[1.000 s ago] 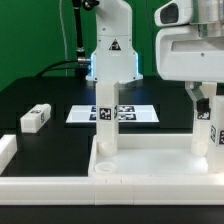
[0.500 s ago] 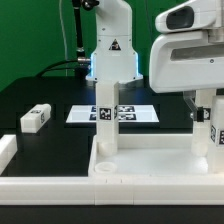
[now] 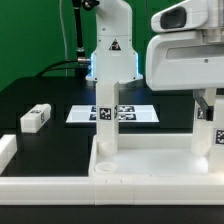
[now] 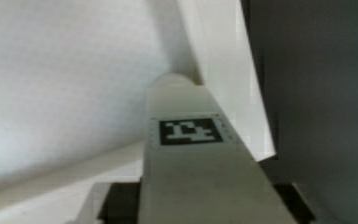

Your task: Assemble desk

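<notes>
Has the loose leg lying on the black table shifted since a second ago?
No. The loose leg lies in the same spot, with the same gap off the exterior view's left end of the marker board.

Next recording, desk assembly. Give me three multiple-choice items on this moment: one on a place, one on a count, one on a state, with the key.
1. Where is the loose leg?
A) on the black table, to the exterior view's left of the marker board
B) on top of the marker board
C) held in the air

2. How many legs stand on the tabletop?
A) one
B) three
C) four

3. How is the right leg, the one at the gripper, posed?
A) lying flat
B) upright
C) tipped far over

Key:
1 A: it lies on the table, apart from the board.
2 B: one leg at the left and two at the right rise from it.
3 B: it stands straight on the tabletop.
</notes>
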`<move>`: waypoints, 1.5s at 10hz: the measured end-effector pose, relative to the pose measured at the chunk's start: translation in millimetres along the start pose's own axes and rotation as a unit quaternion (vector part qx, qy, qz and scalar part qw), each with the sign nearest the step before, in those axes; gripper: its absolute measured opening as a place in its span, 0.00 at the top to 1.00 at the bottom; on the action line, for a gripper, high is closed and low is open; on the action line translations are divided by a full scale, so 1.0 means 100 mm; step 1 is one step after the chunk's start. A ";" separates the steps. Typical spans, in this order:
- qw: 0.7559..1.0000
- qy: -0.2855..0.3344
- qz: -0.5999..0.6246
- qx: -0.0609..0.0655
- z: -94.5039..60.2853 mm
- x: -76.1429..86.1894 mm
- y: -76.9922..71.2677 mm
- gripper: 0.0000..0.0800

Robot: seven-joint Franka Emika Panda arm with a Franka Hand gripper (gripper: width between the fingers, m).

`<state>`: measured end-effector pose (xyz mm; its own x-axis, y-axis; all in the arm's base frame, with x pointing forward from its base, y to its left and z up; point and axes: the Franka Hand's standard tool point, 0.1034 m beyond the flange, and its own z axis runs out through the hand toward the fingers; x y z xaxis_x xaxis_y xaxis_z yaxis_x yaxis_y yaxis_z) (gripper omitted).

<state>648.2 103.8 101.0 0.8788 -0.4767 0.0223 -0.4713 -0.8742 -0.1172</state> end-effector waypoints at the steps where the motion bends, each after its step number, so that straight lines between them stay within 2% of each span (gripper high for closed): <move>1: 0.998 0.000 0.071 0.000 0.00 0.00 0.00 0.63; 3: 0.970 -0.012 0.242 -0.005 -0.01 -0.02 0.00 0.63; 4: 0.944 -0.022 0.328 0.006 -0.02 -0.01 0.00 0.63; 5: 0.900 -0.036 0.434 0.018 0.00 0.01 0.01 0.63; 6: 0.870 -0.046 0.491 0.025 0.00 0.02 0.02 0.63; 9: 0.841 -0.046 0.539 0.022 0.01 0.01 0.02 0.63; 10: 0.811 -0.044 0.582 0.024 0.01 0.02 0.00 0.63; 11: 0.793 -0.041 0.607 0.026 0.00 0.02 -0.01 0.63; 13: 0.777 -0.040 0.628 0.025 0.00 0.03 0.01 0.63; 15: 0.778 -0.040 0.626 0.024 0.01 0.03 0.01 0.63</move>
<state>650.2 101.9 99.6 -0.2650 -0.9432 -0.2004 -0.9603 0.2770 -0.0338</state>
